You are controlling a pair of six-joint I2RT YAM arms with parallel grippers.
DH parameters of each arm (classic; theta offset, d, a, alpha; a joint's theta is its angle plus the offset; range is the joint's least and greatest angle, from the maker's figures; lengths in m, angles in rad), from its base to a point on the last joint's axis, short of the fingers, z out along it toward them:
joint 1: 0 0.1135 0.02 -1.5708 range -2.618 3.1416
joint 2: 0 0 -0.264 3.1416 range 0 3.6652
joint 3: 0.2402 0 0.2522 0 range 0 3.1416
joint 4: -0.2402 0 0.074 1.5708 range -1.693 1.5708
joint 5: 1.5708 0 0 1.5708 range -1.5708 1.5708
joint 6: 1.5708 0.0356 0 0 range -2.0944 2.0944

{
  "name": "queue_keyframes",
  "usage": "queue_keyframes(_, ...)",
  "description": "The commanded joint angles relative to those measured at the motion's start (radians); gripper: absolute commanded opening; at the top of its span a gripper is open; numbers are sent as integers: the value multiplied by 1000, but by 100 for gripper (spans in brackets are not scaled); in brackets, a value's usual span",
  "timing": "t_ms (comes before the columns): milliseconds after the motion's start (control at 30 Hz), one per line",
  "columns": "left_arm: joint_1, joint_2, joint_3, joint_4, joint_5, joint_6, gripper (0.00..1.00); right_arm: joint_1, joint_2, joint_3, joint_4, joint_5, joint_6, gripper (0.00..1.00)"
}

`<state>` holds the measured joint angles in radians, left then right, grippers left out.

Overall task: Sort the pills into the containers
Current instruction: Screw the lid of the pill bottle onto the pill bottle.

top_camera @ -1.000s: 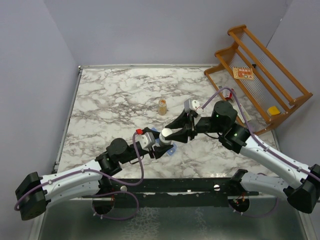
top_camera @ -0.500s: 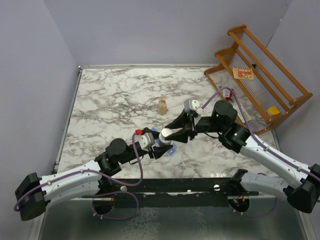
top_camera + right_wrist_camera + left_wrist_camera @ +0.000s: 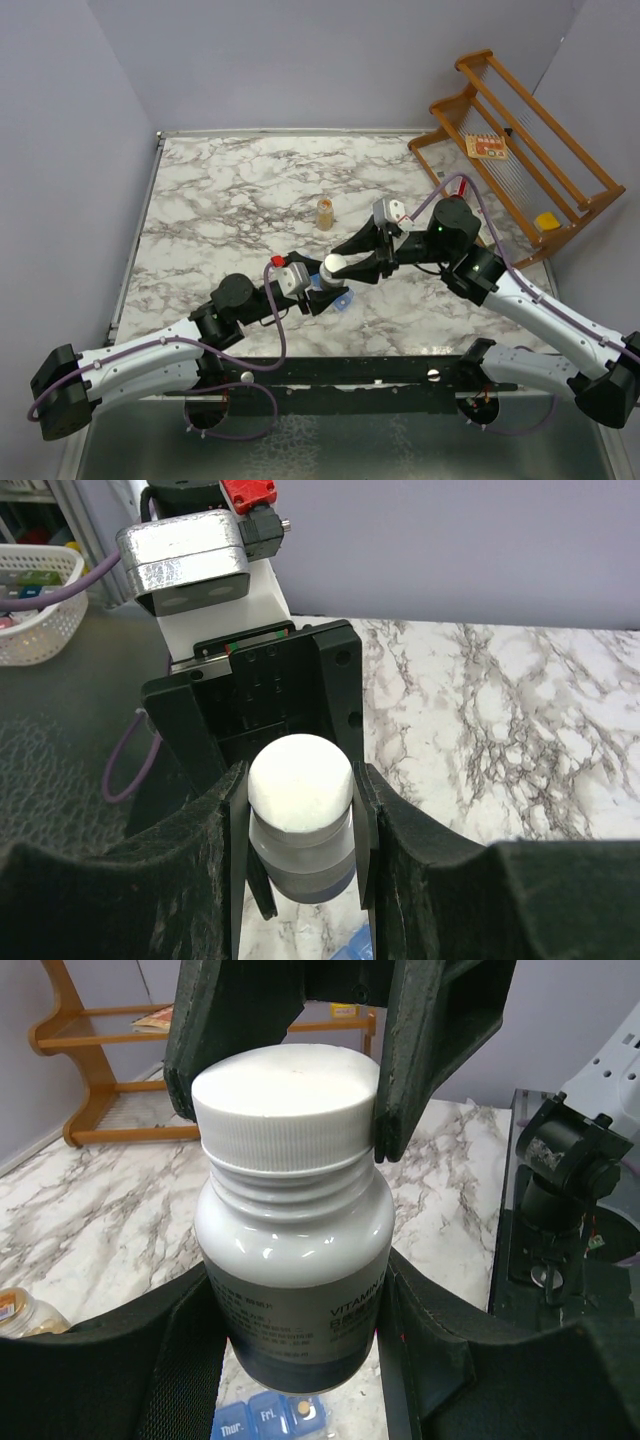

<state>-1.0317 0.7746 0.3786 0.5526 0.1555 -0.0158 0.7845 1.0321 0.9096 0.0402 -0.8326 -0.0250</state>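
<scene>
A white pill bottle (image 3: 290, 1260) with a white cap (image 3: 285, 1095) hangs above the table between both arms. My left gripper (image 3: 295, 1360) is shut on its body. My right gripper (image 3: 300, 820) is shut on the cap (image 3: 300, 783), one finger on each side. Under the bottle lie the blue containers (image 3: 265, 1418), mostly hidden, and one open compartment holds a tan pill (image 3: 300, 1408). In the top view the bottle (image 3: 330, 268) sits mid-table over the containers (image 3: 340, 298), with the left gripper (image 3: 318, 290) and right gripper (image 3: 342, 265) meeting on it.
A small amber bottle (image 3: 325, 212) stands on the marble table (image 3: 220, 190) behind the grippers. A wooden rack (image 3: 520, 140) leans at the back right. A white basket (image 3: 30, 600) shows off the table in the right wrist view.
The right arm's wrist and elbow have shifted slightly up and to the right. Both grips on the bottle are unchanged, and it stays over the containers.
</scene>
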Motion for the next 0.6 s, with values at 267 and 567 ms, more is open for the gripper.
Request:
queue_keyframes(267,-4,-29,60,107,48,-10,0,2,-12,24,-126,-5,-38,1)
queue_keyframes(567,-4,-41,52,102,126,17,0,2,43,76,-190,-11,-41,1)
